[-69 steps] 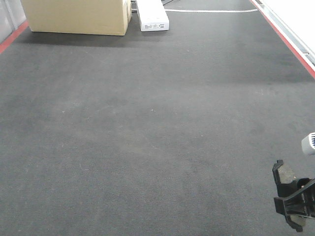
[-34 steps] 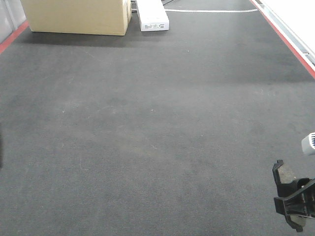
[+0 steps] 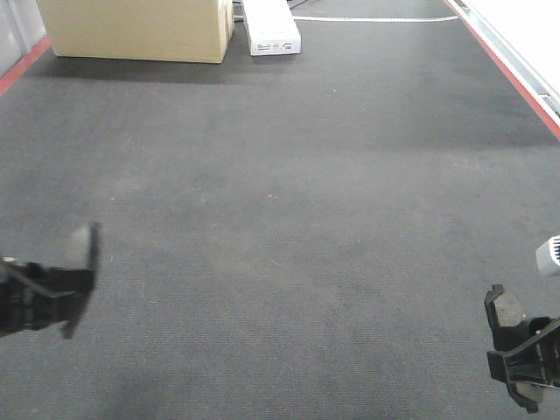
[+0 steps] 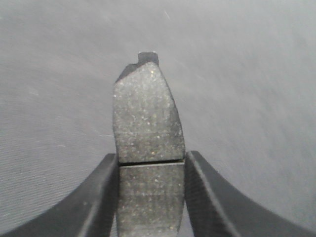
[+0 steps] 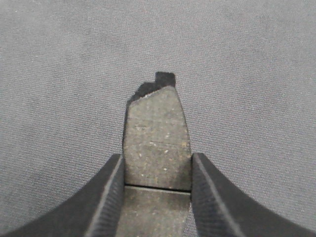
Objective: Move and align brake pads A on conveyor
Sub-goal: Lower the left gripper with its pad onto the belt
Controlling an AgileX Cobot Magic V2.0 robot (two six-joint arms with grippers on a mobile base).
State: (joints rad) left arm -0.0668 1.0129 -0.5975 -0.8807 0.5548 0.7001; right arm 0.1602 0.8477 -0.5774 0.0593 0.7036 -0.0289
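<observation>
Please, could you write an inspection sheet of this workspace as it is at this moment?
Surface: conveyor, dark felt belt with red edge strips.
Job's things: first brake pad and second brake pad, both gripped; none seen lying on the belt.
Clutter: cardboard box and white box at the far end.
Grippers: left gripper shut on the first pad; right gripper shut on the second.
Cables: white cord at the far end.
Surroundings: pale surface beyond the right strip.
</observation>
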